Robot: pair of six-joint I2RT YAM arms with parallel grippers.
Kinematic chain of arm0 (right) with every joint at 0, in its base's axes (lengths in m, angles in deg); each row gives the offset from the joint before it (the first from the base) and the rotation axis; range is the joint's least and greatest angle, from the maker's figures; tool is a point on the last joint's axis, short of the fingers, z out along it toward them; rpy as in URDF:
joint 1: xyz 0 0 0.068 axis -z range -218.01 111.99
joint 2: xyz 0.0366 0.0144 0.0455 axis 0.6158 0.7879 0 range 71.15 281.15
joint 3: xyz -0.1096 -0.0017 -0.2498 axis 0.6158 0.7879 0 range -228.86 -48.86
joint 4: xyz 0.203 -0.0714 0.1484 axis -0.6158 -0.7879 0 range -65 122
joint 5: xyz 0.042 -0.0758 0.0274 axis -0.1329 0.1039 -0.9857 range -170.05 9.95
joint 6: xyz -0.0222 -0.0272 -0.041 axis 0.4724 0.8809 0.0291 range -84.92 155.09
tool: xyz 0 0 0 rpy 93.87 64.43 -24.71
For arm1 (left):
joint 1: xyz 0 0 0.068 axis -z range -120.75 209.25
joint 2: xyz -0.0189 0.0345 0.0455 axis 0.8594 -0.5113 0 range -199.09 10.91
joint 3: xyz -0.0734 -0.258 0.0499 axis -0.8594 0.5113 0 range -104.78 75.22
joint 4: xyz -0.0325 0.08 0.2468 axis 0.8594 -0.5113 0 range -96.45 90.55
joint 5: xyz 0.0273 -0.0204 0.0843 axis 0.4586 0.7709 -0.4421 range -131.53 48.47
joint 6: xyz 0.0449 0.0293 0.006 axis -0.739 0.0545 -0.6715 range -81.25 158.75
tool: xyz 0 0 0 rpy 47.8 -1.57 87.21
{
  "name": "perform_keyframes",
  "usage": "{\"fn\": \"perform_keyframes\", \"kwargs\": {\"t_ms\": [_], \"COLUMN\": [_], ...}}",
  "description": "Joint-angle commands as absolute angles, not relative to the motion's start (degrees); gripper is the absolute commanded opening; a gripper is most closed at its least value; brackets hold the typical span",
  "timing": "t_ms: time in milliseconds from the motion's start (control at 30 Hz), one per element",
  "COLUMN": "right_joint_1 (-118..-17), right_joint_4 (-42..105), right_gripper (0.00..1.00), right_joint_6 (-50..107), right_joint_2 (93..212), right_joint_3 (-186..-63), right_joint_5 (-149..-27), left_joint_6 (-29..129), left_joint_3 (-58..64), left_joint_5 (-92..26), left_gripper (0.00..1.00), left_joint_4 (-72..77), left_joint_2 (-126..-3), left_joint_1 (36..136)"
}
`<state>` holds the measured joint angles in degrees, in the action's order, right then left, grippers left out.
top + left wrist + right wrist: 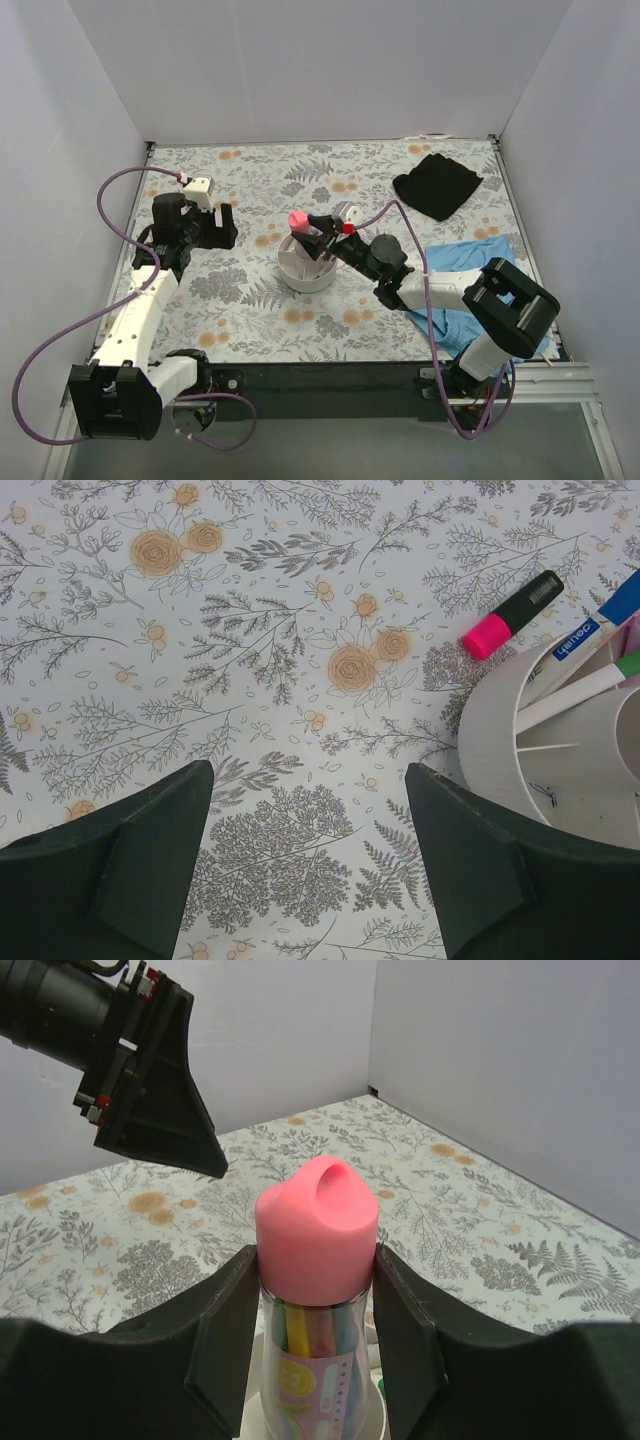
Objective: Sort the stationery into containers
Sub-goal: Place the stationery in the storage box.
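Observation:
The round white organiser (305, 272) stands mid-table. My right gripper (318, 232) is shut on a stubby case with a pink cap (316, 1222) and a clear body full of coloured sticks, held upright over the organiser. My left gripper (222, 225) is open and empty, high over the floral cloth left of the organiser (500, 750). White markers, one blue-capped (612, 608) and one green-tipped (600, 678), lean in the compartments. A pink-and-dark stubby item (510, 615) shows by the rim; I cannot tell if it is the held case.
A black cloth (437, 185) lies at the back right. A blue cloth (470, 265) lies at the right under my right arm. White walls close in the table on three sides. My left gripper (150, 1070) shows across from the case in the right wrist view.

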<state>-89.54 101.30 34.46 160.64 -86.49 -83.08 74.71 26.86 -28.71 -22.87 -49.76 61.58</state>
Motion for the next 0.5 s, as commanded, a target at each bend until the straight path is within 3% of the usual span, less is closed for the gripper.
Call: {"fn": "perform_keyframes", "kwargs": {"t_ms": [0,400,433,467], "right_joint_1": [-90.0,-90.0,-90.0,-90.0], "right_joint_4": [108.8,112.2,112.8,113.0], "right_gripper": [0.01,0.01,0.03,0.11], "right_joint_6": [32.6,33.7,33.9,34.4], "right_joint_2": [162.8,167.2,167.4,167.4], "right_joint_3": [-86.9,-87.5,-87.3,-87.2], "right_joint_5": [-82.3,-82.4,-82.4,-82.4], "left_joint_6": [74.3,73.9,73.8,73.6], "left_joint_3": [27.8,28.9,28.9,28.9], "left_joint_5": [-28.1,-28.3,-28.3,-28.3], "left_gripper": [0.78,0.78,0.78,0.78], "left_joint_4": [-21.9,-21.9,-21.9,-21.9], "left_joint_2": [-49.5,-49.1,-49.1,-49.1], "left_joint_1": [61.5,61.5,61.5,61.5]}}
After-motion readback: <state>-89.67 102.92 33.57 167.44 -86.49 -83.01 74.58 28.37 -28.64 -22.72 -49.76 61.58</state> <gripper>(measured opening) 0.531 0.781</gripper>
